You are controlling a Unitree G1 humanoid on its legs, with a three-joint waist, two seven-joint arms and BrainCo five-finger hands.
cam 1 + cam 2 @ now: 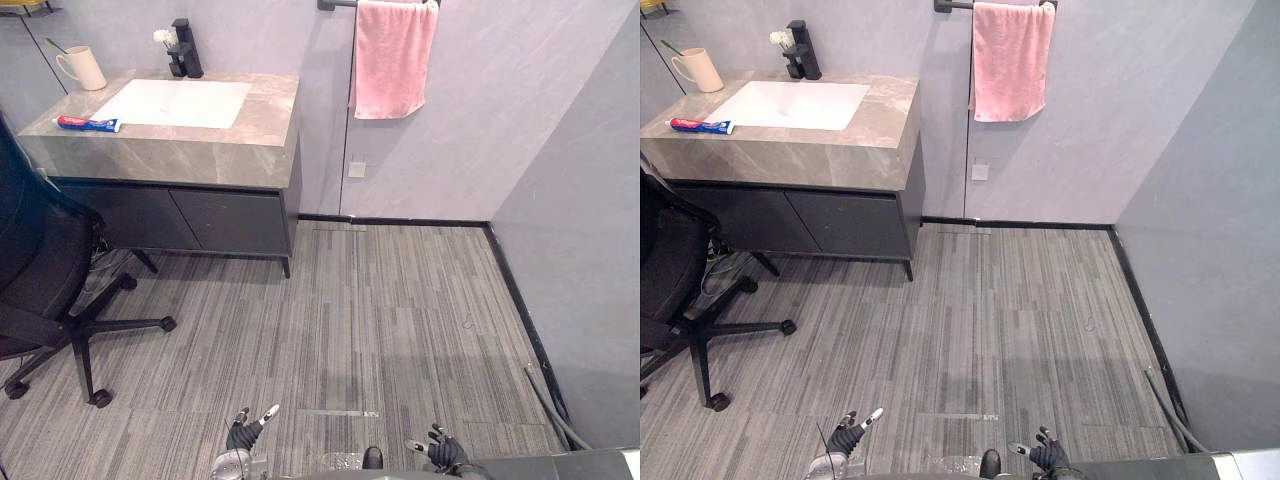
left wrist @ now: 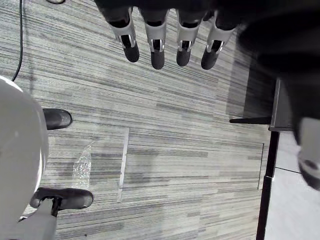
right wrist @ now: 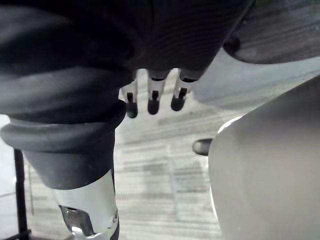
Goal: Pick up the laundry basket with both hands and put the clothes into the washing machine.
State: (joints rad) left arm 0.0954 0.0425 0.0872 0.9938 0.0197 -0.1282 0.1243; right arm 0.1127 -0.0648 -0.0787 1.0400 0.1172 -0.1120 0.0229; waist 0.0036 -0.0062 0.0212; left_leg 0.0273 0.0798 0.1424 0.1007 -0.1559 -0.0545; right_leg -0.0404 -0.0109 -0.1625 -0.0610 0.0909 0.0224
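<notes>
**Left hand (image 1: 241, 436) and right hand (image 1: 443, 455) low at 6 o'clock, fingers loose**

Logged left hand toward 7 o'clock, right hand toward 5, both over the grey striped floor (image 1: 400, 320) at the head view's near edge. Read left fingers (image 2: 156, 47) from own wrist camera: straight, in an even row, slightly spread, closed on nothing. Read right fingers (image 3: 152, 100) likewise: straight to slightly relaxed, gripping nothing. Cannot tell where laundry basket or washing machine stands.

Noted at 10 o'clock a grey stone vanity (image 1: 200, 152) with white sink (image 1: 175, 103) above dark cabinet doors (image 1: 200, 218). Found on it: cream mug (image 1: 82, 68) at the back corner, black tap (image 1: 186, 48) behind the basin, toothpaste tube (image 1: 88, 123) lying at the basin's 8 o'clock. Marked a small white item (image 1: 164, 38) beside the tap, possibly a brush head; too small to tell. Noted at 12 o'clock a pink towel (image 1: 392, 58) hanging from a dark rail (image 1: 335, 4), white wall plate (image 1: 357, 169) below it. Noted at 9 o'clock a black office chair (image 1: 40, 270) on castors, near the vanity's front. Spotted at 4 o'clock a grey hose (image 1: 545, 402) lying along the black skirting (image 1: 515, 300).
</notes>
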